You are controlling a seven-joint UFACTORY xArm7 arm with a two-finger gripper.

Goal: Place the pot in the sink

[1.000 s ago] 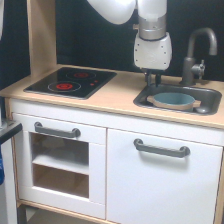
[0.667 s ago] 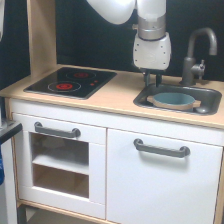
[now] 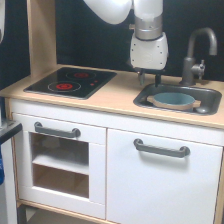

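Note:
The light blue-teal pot [image 3: 174, 99] with its tan rim and handles sits inside the dark grey sink [image 3: 212, 95] at the exterior view's right. My gripper [image 3: 149, 78] hangs above the sink's left rim, just left of and above the pot, clear of it. Its two dark fingers [image 3: 142, 77] stand apart with nothing between them, so it is open. The grey curved faucet [image 3: 197, 50] rises behind the sink.
A black stovetop [image 3: 70, 82] with red rings lies on the wooden counter at the left. Below are a white cabinet door with a grey handle [image 3: 161, 148] and an oven door with a handle [image 3: 56, 131]. A wooden side post [image 3: 41, 35] stands at the left.
The gripper has drifted slightly up and to the left, away from the pot. The pot stays at rest in the sink.

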